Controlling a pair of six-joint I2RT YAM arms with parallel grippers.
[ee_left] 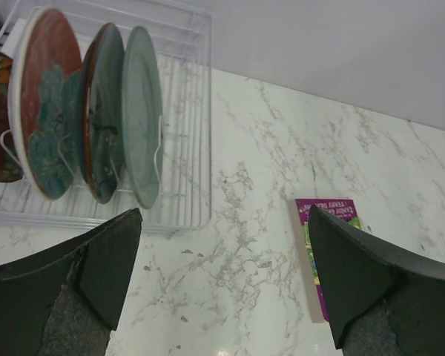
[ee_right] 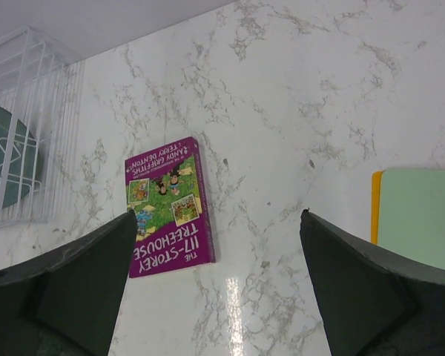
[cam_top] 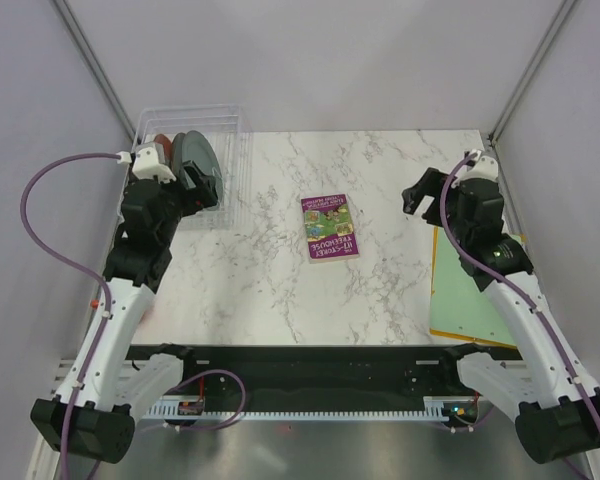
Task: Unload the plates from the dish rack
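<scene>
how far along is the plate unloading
Nothing looks done yet: the plates, at least four, stand upright in the dish rack, none out on the table. Nothing is in hand: the left gripper hangs open near the rack, the right gripper open, well away from it. Every plate is left to unload.

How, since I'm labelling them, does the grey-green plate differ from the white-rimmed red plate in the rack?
The grey-green plate is plain; the white-rimmed red plate has a teal floral pattern. The grey-green plate ends the row; the white-rimmed red plate stands mid-row. Both stand on edge in the dish rack.
</scene>
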